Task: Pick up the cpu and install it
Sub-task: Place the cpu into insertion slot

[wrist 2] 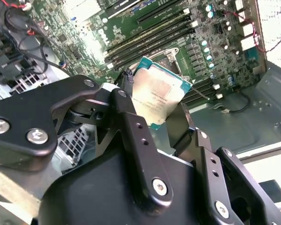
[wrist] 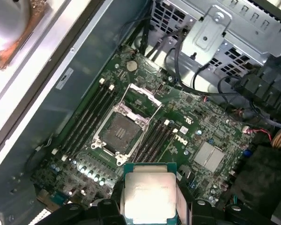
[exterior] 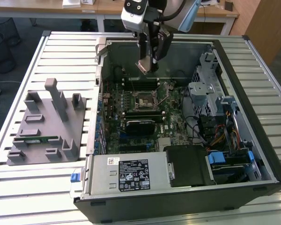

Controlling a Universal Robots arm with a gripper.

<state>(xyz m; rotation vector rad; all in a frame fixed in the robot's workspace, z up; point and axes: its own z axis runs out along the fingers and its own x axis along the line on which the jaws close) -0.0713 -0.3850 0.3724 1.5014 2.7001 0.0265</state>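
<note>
Upper centre, exterior view: small flat silvery-grey square cpu (exterior: 144, 66), clamped between jaws. Hangs above green motherboard (exterior: 174, 118).

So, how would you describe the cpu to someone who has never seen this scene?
Find the open computer case on the slatted table; the gripper hangs above its green motherboard. Clamped in it is the cpu, a small flat square with a silvery metal top and teal-green rim, unlike the long dark memory slots and the empty socket beneath.

open computer case (exterior: 178, 202) beside grey tray (exterior: 41, 127) on slatted table (exterior: 61, 51).
</note>
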